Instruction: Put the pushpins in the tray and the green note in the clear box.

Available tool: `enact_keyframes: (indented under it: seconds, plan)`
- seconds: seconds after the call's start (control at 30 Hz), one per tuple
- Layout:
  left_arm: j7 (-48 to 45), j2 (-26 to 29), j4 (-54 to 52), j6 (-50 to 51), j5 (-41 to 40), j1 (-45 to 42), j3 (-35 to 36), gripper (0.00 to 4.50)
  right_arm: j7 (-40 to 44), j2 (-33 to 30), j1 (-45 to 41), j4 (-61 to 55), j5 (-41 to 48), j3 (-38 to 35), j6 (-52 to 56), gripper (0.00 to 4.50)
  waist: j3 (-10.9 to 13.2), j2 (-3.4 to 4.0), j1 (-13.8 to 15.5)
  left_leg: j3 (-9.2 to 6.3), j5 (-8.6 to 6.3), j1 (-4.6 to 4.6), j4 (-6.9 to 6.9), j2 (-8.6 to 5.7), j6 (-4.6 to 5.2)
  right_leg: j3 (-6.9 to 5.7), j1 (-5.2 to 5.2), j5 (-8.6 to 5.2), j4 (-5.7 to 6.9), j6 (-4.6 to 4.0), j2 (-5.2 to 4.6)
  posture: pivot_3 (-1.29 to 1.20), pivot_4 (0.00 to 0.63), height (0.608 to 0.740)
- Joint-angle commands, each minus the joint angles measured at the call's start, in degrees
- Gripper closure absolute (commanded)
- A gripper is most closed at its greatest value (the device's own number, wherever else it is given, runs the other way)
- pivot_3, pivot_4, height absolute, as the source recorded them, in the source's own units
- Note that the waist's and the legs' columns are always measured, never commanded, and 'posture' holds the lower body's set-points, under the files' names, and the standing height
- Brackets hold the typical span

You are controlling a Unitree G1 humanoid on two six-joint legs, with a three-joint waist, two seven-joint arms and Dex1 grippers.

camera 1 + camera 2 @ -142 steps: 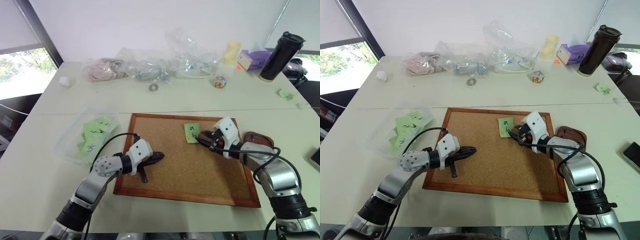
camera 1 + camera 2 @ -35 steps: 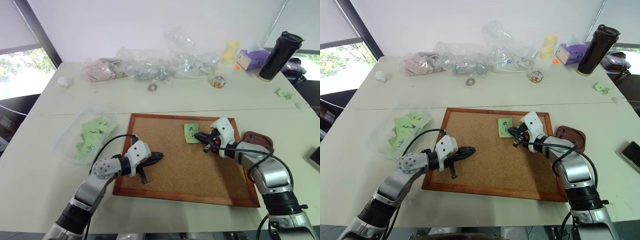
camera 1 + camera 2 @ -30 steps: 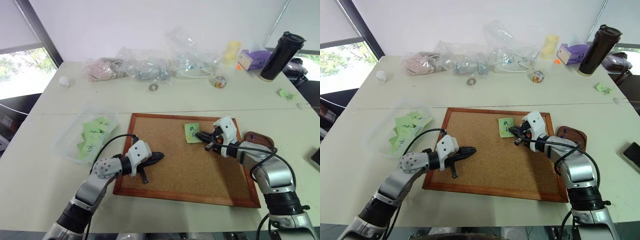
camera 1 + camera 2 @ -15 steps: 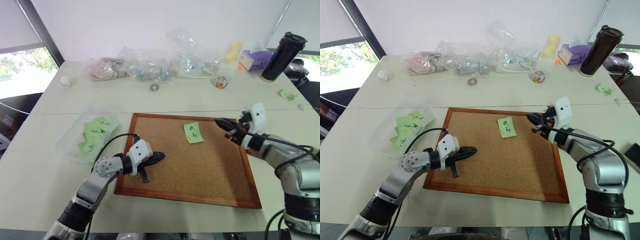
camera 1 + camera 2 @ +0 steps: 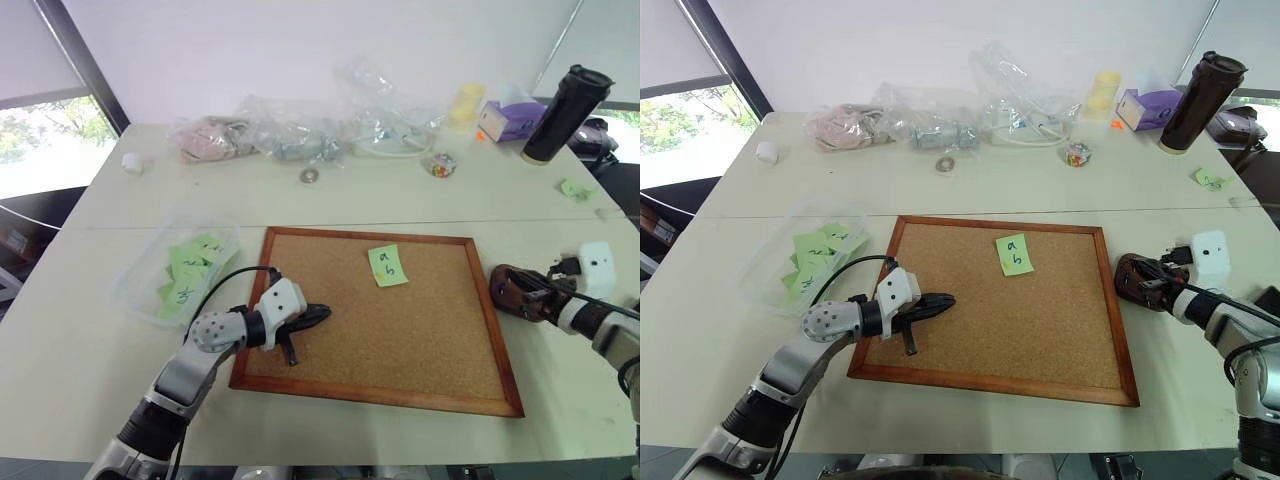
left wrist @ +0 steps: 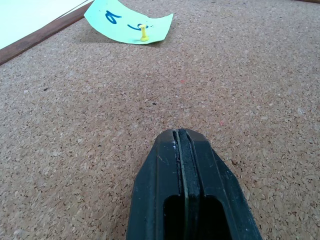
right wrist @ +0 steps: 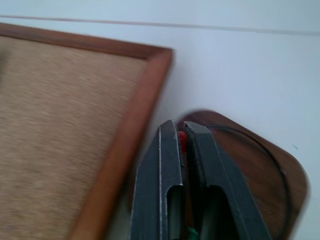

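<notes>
R claw (image 7: 181, 131) pinches a red pushpin (image 7: 182, 140) over the tray (image 7: 265, 170) just beside the cork board (image 5: 400, 330)'s R edge, L claw (image 6: 187, 137) shut & empty on the cork, green note (image 5: 387, 266) w/ yellow pin (image 6: 143, 33) stuck near the board's far edge, clear box (image 5: 140, 285) w/ notes on table (image 5: 330, 205) at L.

L arm (image 5: 190, 365): silver-grey links, perforated round joint, white wrist housing, black cable looped over it. Black fingers (image 6: 192, 195) w/ ribbed inner pads. R arm (image 5: 1230, 325): white wrist block, grey link, black cable.
</notes>
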Motion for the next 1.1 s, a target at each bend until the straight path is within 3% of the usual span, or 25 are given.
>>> enact_keyframes:
  seconds: [0.03, 0.27, 0.3, 0.37, 0.57, 0.87, 1.1]
  plan:
    - [-0.31, 0.79, 3.24, 2.82, 2.17, 1.5, -1.75, 4.5, 0.06, -0.47, 0.71, 1.34, -1.26, -1.06, -2.94, 4.44, 0.0, 0.0, 0.0, 0.0, 0.0, 0.0, 0.0, 0.0, 0.0, 0.0, 0.0, 0.0, 0.0, 0.0, 0.0, 0.0, 0.15, 0.74]
    - [-0.43, 1.03, 2.98, 2.84, 2.15, 1.63, -1.58, 4.5, 0.41, 0.07, 1.08, 2.64, -0.88, -0.95, -3.53, 4.44, -0.01, 0.02, -0.03, 0.0, 0.01, 0.0, 0.0, 0.0, -0.01, 0.01, 0.0, 0.0, 0.0, 0.0, 0.01, 0.0, 0.15, 0.74]
    - [-0.42, 1.05, 2.94, 2.87, 2.17, 1.63, -1.58, 4.5, 0.41, 0.13, 1.18, 2.72, -0.83, -0.97, -3.49, 3.79, -0.01, 0.02, -0.03, 0.01, 0.01, 0.0, 0.0, 0.0, -0.01, 0.01, 0.0, 0.0, 0.0, 0.0, 0.0, 0.0, 0.15, 0.74]
    - [-0.46, 1.11, 2.89, 2.89, 2.19, 1.63, -1.55, 4.5, 0.35, 0.32, 1.34, 2.87, -0.73, -1.05, -3.47, 3.07, -0.01, 0.01, -0.03, 0.01, 0.01, 0.0, 0.0, 0.0, -0.02, 0.01, 0.0, 0.0, 0.0, 0.0, 0.0, 0.0, 0.15, 0.74]
    - [-0.65, 1.17, 2.84, 2.95, 2.25, 1.45, -1.59, 4.5, 0.58, 0.63, 2.54, 3.49, -1.11, -0.59, -4.31, 0.04, 0.0, 0.01, -0.06, 0.01, 0.0, 0.0, 0.0, 0.0, 0.0, 0.01, 0.0, 0.0, 0.0, 0.0, 0.0, 0.0, 0.15, 0.74]
    - [-0.79, 1.14, 3.11, 2.97, 2.34, 1.14, -1.51, 4.5, 0.2, 1.65, 2.2, 3.4, -0.36, -0.46, -4.15, 0.04, 0.0, 0.0, -0.04, 0.0, 0.01, 0.01, 0.0, 0.0, -0.01, 0.01, 0.02, 0.0, 0.0, 0.0, 0.0, 0.0, 0.15, 0.74]
    - [-0.66, 1.17, 2.24, 3.64, 2.21, 1.24, -1.41, 4.5, 0.67, 0.19, -1.63, 1.75, 6.31, -6.37, -1.28, 0.04, 0.01, 0.04, -0.06, 0.01, 0.01, 0.0, 0.0, 0.0, -0.01, 0.01, 0.01, 0.0, 0.0, 0.0, 0.0, 0.0, 0.15, 0.74]
